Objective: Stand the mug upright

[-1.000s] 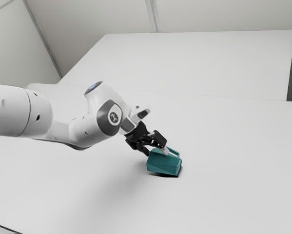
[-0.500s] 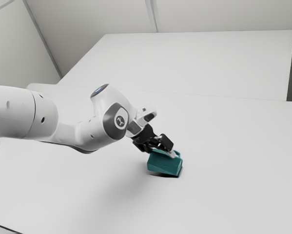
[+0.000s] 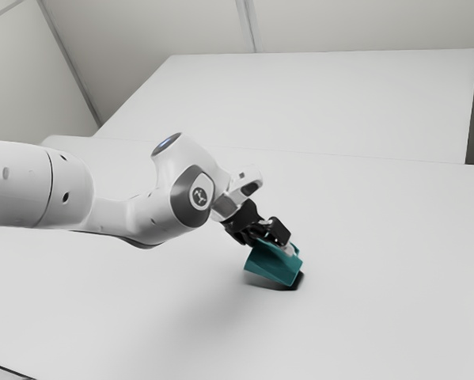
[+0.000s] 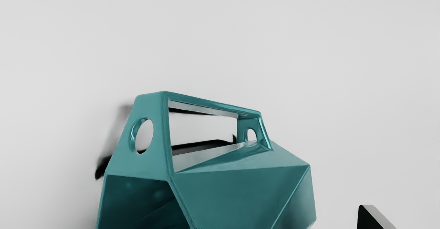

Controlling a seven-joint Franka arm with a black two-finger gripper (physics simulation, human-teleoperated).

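White arm (image 3: pixel 142 214) entering at the exterior view's left, black claw (image 3: pixel 270 242) just below and right of centre, fingers spread, teal mug (image 3: pixel 271 264) directly below it, tipped over on white table (image 3: pixel 126 317), one fingertip (image 4: pixel 364 219) near mug's closed end in wrist view

A white jointed arm (image 3: pixel 193 194) enters from the exterior view's left. Its black 2-finger gripper (image 3: pixel 279 244) is at the upper side of a teal faceted mug (image 3: pixel 271 266), tilted on the smooth white table (image 3: pixel 379 301).
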